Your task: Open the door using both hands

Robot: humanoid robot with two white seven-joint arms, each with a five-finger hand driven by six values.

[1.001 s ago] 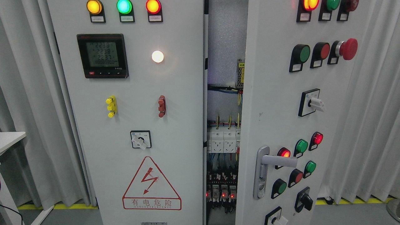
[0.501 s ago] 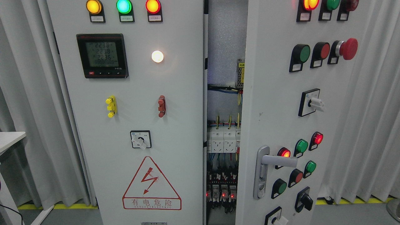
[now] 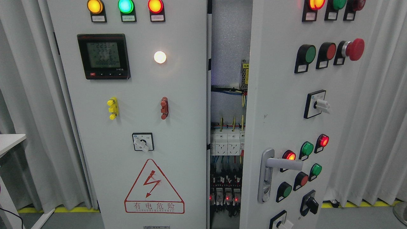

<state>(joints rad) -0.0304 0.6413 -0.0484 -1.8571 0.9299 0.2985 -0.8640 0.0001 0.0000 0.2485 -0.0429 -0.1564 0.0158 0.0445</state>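
A grey electrical cabinet fills the head view. Its left door (image 3: 136, 95) carries three lit lamps, a digital meter (image 3: 103, 56), a rotary switch and a red warning triangle (image 3: 154, 189). The right door (image 3: 276, 105) stands ajar, swung toward me, with a silver lever handle (image 3: 279, 163) low on its left edge and many push buttons, among them a red mushroom button (image 3: 353, 49). Through the gap (image 3: 228, 127) between the doors I see breakers, wiring and relays. Neither of my hands nor any arm shows.
Grey curtains (image 3: 375, 127) hang on both sides of the cabinet. A white table corner (image 3: 11, 141) juts in at the left edge. Yellow floor tape (image 3: 57, 210) runs along the base of the curtains.
The view has shifted very slightly; the meter's digits have changed. The doors stand as before.
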